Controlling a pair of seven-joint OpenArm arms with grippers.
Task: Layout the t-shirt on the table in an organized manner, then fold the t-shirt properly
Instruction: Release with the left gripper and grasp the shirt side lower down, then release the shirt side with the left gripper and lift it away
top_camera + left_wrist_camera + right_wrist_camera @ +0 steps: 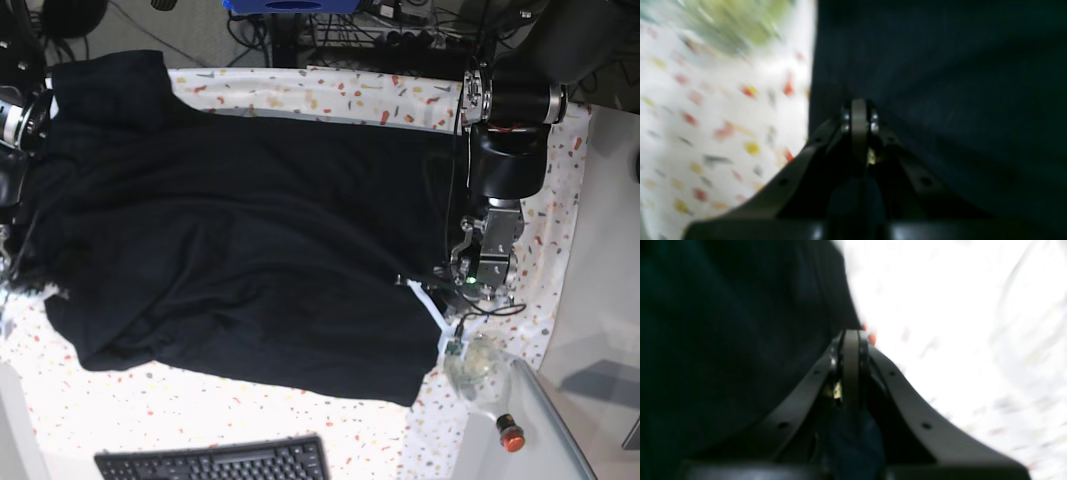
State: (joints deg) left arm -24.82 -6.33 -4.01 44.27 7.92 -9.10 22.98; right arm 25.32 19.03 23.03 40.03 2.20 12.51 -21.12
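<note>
In the left wrist view, the left hand (858, 115) sits at lower centre with its fingers pressed together on a fold of the black t-shirt (940, 100), which fills the right side of the frame, while the speckled worktop (706, 116) shows at left. In the right wrist view, the right hand (850, 343) is likewise clamped on dark t-shirt (723, 340) cloth at left, with the worktop (957, 323) washed out at right. In the base view, the t-shirt (250, 250) lies spread across the middle of the worktop (200, 410), the left hand (440, 280) at its right edge, and a black keyboard (215, 462) at the bottom edge.
</note>
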